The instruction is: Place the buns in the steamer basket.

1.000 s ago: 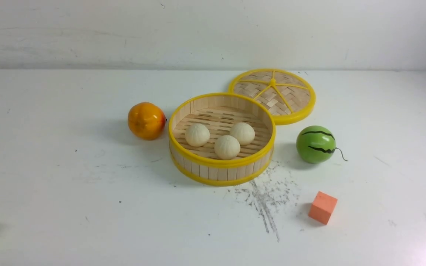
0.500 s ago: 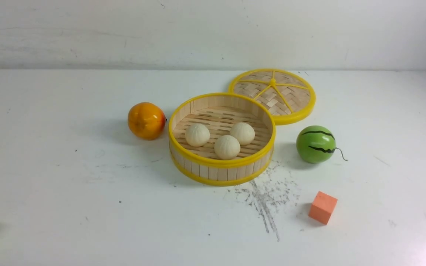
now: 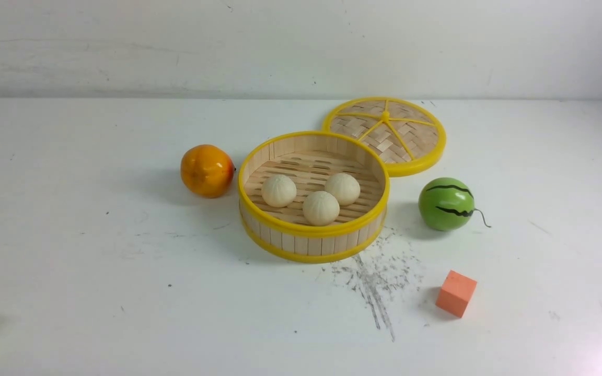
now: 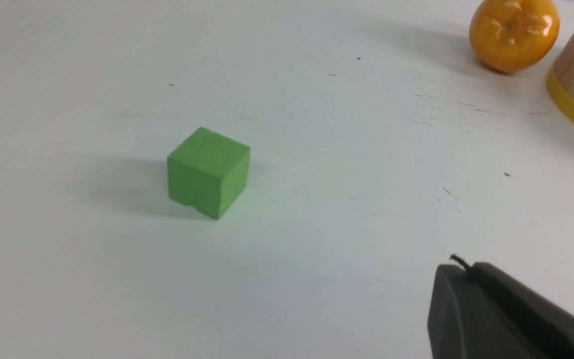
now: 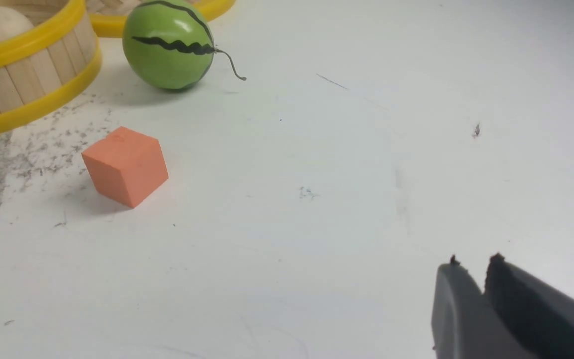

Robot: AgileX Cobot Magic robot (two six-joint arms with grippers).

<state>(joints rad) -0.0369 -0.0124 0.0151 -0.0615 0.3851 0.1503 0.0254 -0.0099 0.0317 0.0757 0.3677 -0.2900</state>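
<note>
Buns point(image 3: 321, 207) sit inside the steamer basket point(image 3: 312, 243); I see the left gripper point(image 4: 461, 267) pressed together and the right gripper point(image 5: 475, 264) slightly parted, empty.

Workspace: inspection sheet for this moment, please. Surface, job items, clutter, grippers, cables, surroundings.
Surface: white table, scuffed, with dark scratch marks in front of the basket.
Job's things: three cream-white round buns all lie inside the round bamboo steamer basket with yellow rims.
Clutter: orange fruit left of the basket; flat woven lid with yellow spokes behind it; green striped watermelon ball to its right; orange cube; green cube.
Grippers: left gripper jaws shut, empty; right gripper jaws slightly apart, empty.
Cables: nothing seen.
Surroundings: plain white wall.
</note>
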